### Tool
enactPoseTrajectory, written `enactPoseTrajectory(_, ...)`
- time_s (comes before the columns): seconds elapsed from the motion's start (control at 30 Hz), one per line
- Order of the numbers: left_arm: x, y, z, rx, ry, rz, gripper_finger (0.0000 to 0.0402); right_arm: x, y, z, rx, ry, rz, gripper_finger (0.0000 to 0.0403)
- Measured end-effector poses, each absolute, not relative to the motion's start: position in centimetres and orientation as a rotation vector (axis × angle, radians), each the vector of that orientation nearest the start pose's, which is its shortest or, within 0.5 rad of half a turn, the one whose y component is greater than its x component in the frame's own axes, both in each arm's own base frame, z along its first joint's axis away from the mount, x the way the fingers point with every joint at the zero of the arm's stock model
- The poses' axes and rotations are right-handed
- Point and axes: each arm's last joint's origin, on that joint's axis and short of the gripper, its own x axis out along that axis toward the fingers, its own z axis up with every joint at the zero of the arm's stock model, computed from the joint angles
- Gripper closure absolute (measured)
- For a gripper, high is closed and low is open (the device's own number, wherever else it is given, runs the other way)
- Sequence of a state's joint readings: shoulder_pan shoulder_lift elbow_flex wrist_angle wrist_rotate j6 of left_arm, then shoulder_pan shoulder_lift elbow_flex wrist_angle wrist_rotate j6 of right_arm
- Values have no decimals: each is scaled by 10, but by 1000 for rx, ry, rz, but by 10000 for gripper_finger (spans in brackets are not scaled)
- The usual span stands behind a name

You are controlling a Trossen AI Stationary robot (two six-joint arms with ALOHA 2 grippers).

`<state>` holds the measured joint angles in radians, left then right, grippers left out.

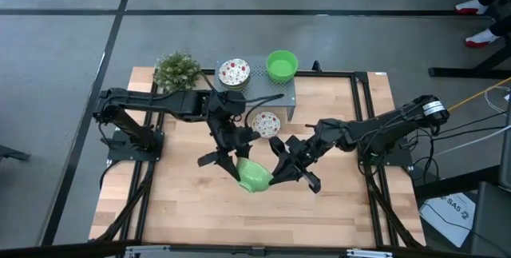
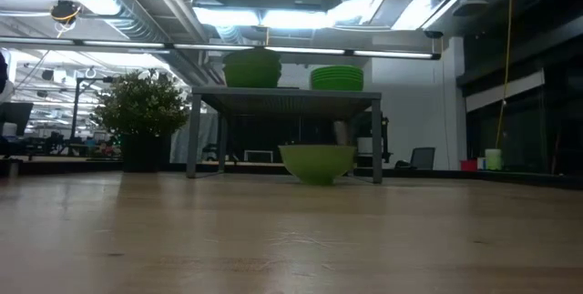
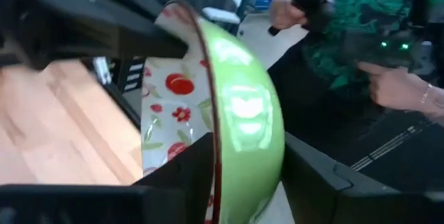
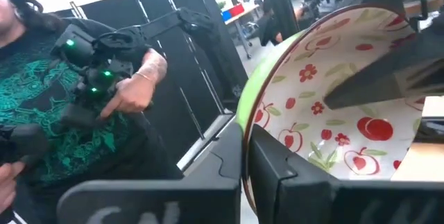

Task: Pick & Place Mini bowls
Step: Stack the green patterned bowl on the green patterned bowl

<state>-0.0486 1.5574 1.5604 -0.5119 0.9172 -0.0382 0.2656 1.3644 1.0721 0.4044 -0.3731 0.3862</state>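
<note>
**A:** While both arms meet over the middle of the wooden worktop point(image 1: 184, 202), what worries you most?

**B:** That small round bowl, green outside with a white, red-fruit-patterned inside point(image 1: 254, 175). It's tipped on edge between them. The left gripper point(image 1: 231, 156) has its fingers point(image 3: 187, 175) closing on the rim, one inside, one outside, and the right gripper point(image 1: 285, 168) pinches the opposite rim with its fingers point(image 4: 274, 172).

**A:** So nearly a two-handed hold. What's the risk?

**B:** If both pull at once, the thin rim could slip from one pair and the bowl would swing or drop onto the worktop. If one lets go too early, same result.

**A:** Anything nearby to hit?

**B:** Another patterned bowl point(image 1: 264, 122) lies just behind, in front of the grey perforated metal stand point(image 1: 287, 98), which carries a patterned stack point(image 1: 233, 72) and a plain green stack point(image 1: 281, 65). A dropped bowl might roll into them, I'd guess.
</note>
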Motion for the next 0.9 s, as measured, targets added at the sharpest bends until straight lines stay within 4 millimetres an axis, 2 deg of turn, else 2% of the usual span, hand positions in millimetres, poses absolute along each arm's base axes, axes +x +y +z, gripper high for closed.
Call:
enactPoseTrajectory(0.27, 333, -41, 394, -237, 423, -1054, 366, 299, 86, 364, 321, -51, 645, 391)
enactPoseTrajectory(0.53, 333, -40, 394, -286, 455, -1026, 366, 301, 81, 364, 359, -38, 599, 344)
enactPoseTrajectory(0.73, 330, -38, 388, -324, 538, -961, 366, 303, 75, 355, 493, 87, 554, 312)
enactPoseTrajectory(0.9, 325, -37, 380, -362, 634, -925, 366, 304, 73, 348, 515, 150, 508, 283)
